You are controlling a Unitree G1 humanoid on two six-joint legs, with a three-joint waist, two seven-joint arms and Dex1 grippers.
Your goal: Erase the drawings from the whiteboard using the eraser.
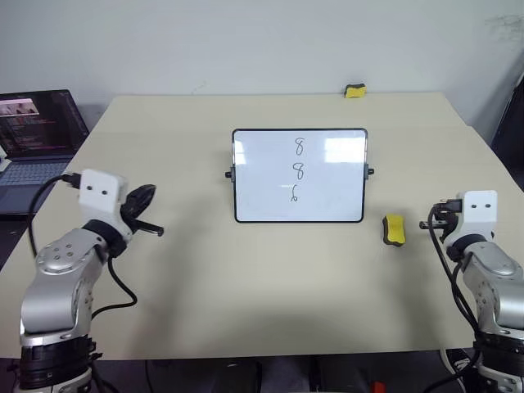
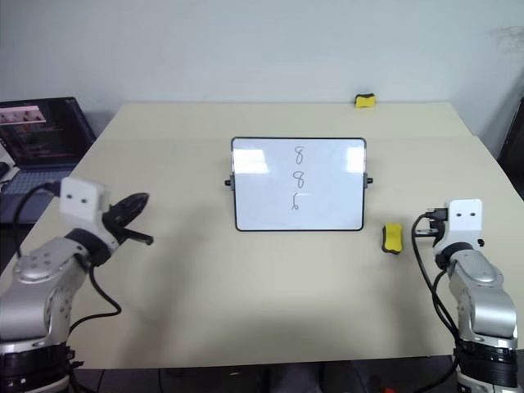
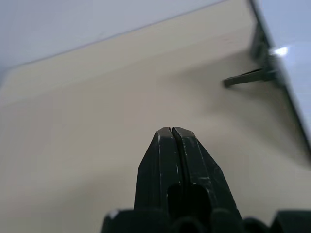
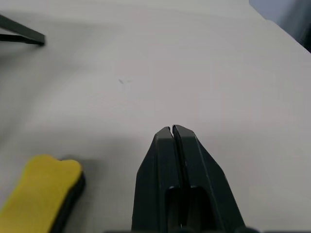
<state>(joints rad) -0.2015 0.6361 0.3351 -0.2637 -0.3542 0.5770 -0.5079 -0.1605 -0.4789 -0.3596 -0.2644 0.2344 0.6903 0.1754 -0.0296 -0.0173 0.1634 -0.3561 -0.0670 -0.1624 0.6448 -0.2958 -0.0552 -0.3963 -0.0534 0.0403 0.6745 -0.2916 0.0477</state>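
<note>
An open laptop (image 1: 37, 135) is seen at the far left, beyond the left gripper (image 1: 146, 196), whose fingers are pressed together on nothing. Ahead and to their right, the whiteboard (image 1: 299, 176) is propped on the surface (image 1: 246, 286); the drawings (image 1: 298, 169), read as "8, 8" and a loop, are stacked on it. A second yellow block (image 1: 354, 91) lies far behind. The eraser (image 1: 395, 230) lies just left of the right gripper (image 4: 172, 130), whose fingers are likewise closed and empty, nothing standing between.
</note>
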